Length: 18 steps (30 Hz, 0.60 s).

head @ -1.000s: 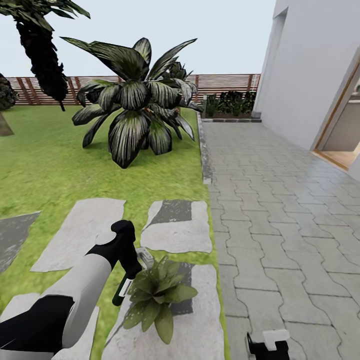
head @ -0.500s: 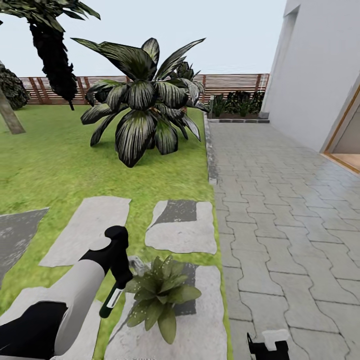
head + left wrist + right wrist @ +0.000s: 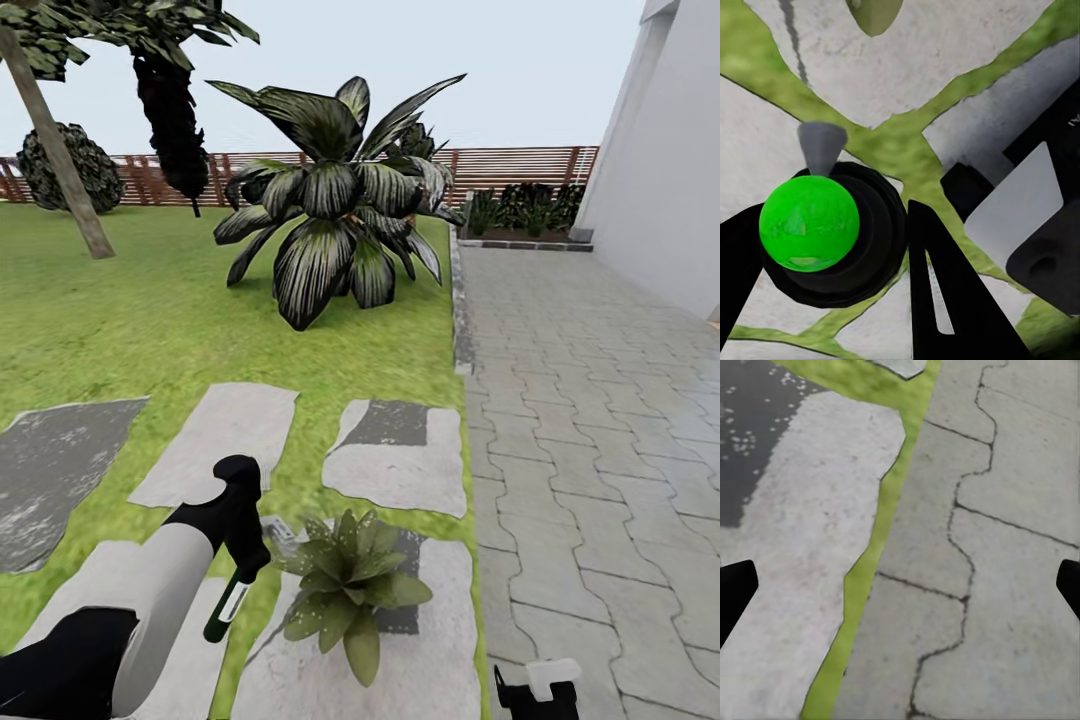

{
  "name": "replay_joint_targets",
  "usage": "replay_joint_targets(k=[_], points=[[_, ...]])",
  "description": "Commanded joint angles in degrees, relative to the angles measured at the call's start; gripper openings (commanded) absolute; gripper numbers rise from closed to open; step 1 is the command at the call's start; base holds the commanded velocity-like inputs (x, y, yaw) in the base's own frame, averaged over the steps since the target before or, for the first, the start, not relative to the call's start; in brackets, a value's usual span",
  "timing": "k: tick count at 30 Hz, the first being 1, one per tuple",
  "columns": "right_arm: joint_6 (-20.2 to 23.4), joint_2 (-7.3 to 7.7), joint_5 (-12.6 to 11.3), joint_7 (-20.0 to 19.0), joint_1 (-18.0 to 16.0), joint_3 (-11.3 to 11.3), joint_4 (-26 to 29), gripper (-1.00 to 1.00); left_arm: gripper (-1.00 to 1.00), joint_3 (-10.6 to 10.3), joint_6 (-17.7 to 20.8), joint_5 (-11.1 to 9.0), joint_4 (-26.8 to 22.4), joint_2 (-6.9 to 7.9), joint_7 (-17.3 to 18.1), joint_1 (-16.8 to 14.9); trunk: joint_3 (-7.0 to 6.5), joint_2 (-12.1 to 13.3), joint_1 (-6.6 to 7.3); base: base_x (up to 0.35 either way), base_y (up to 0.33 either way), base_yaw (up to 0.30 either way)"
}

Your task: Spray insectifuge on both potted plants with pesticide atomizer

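In the head view my left gripper (image 3: pixel 246 556) is shut on the pesticide atomizer (image 3: pixel 224 607), a dark bottle with green and a white label that hangs tilted under the hand. The left wrist view shows its round dark body with a bright green cap (image 3: pixel 810 223) between the black fingers (image 3: pixel 945 300), a grey nozzle cone pointing away. One potted plant (image 3: pixel 350 590), a rosette of green leaves with pale specks, stands on a stepping stone (image 3: pixel 440 640) just right of the bottle. My right gripper (image 3: pixel 538 690) is open and empty over the paving edge.
A large striped-leaf palm (image 3: pixel 335 200) grows on the lawn (image 3: pixel 150 330) ahead. Grey paving (image 3: pixel 600 430) runs along the right beside a white wall (image 3: pixel 670 160). A slatted wooden fence (image 3: pixel 510 165), a leaning tree trunk (image 3: pixel 60 160) and a dark bush (image 3: pixel 70 170) stand at the back.
The whole view has swung left, so the scene has slid right. The atomizer stays in my left gripper, now slightly further left of the potted plant. The right gripper looks unchanged.
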<state>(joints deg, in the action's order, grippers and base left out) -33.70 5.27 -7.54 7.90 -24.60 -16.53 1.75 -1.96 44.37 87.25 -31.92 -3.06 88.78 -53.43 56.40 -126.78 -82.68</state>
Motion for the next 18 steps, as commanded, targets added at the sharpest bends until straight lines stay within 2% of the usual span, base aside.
replay_joint_targets(k=[1, 8, 18], points=[[-0.14, 0.01, -0.55, 0.12, -0.01, -0.52, 0.00, 1.00, -1.00, -0.07, 0.69, 0.48, -0.06, -0.02, 0.53, 0.02, 0.05, -0.02, 0.01, 0.000, -0.139, 0.068], [-0.14, 0.01, -0.55, 0.17, -0.01, -0.52, 0.00, 1.00, -1.00, -0.06, 0.89, 0.60, -0.08, -0.32, 0.51, 0.08, 0.05, -0.02, 0.01, 0.000, -0.251, 0.034], [-0.14, 0.01, -0.55, 0.16, -0.01, -0.52, 0.00, 1.00, -1.00, -0.06, 0.91, 0.64, -0.08, -0.46, 0.43, 0.08, 0.05, -0.02, 0.01, -0.085, -0.265, 0.256]])
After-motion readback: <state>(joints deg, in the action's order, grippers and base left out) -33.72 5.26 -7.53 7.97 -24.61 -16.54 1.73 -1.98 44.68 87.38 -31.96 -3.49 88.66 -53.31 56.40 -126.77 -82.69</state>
